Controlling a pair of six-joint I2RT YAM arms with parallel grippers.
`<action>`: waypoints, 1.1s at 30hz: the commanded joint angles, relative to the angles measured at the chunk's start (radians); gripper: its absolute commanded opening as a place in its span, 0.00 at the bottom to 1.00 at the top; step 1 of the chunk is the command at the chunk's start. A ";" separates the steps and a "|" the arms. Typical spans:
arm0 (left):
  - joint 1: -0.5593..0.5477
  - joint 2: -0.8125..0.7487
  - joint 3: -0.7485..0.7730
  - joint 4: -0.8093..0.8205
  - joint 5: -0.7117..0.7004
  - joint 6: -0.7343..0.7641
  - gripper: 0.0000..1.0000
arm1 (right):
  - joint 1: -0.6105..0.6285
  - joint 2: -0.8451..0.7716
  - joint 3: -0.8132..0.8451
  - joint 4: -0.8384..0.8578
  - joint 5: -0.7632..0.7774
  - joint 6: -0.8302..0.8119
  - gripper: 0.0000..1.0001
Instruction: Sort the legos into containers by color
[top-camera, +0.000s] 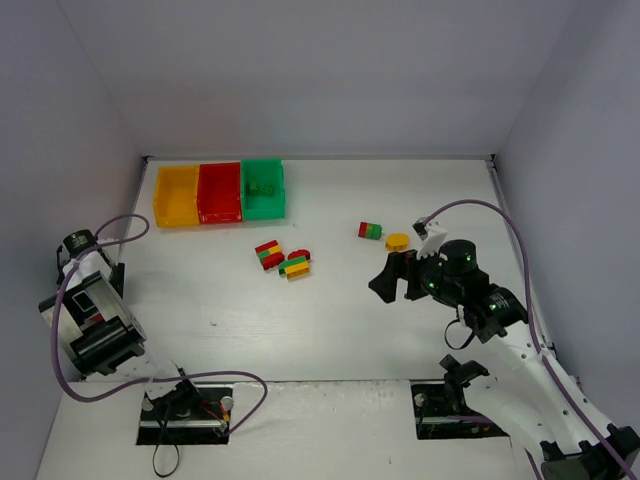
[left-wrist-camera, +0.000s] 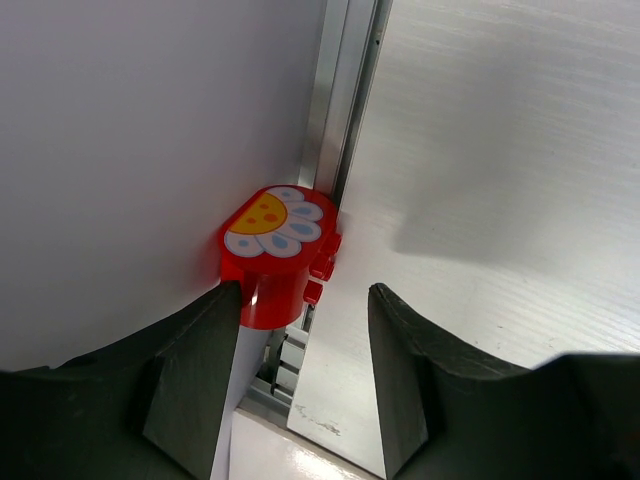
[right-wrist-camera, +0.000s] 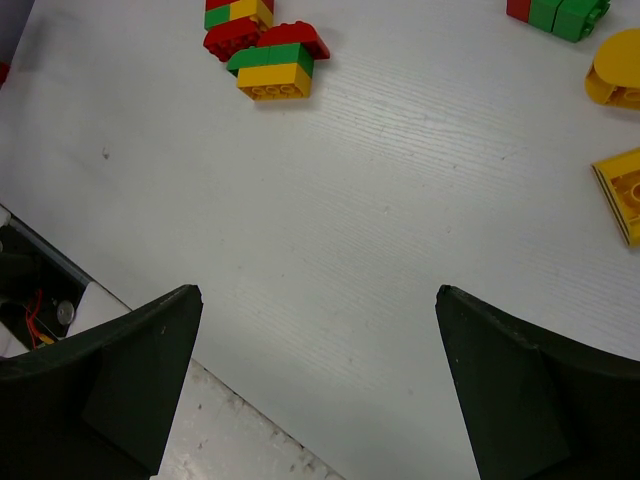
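Left end effector (left-wrist-camera: 305, 290) stands half-open at a red flower brick (left-wrist-camera: 272, 250), ungripped; right end effector (right-wrist-camera: 318, 290) gapes wide, empty.

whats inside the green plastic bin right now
One small green lego brick lies in the green open-top plastic bin. Its near wall hides part of the floor.

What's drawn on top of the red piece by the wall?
A daisy: white petals, blue drops, yellow-orange middle. Left wrist view shows the red piece best.

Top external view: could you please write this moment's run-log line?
right fingers open, empty; left fingers open; green plastic bin: one green brick; multicolour plastic brick clumps unsorted
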 joint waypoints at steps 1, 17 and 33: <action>0.010 -0.009 0.016 0.036 0.024 0.023 0.47 | 0.008 0.016 0.003 0.043 -0.006 0.009 1.00; 0.019 0.002 -0.001 0.054 0.018 0.029 0.39 | 0.008 0.025 0.003 0.043 -0.003 0.010 1.00; 0.027 -0.030 -0.027 0.028 0.056 0.035 0.00 | 0.008 0.025 0.004 0.044 -0.003 0.006 1.00</action>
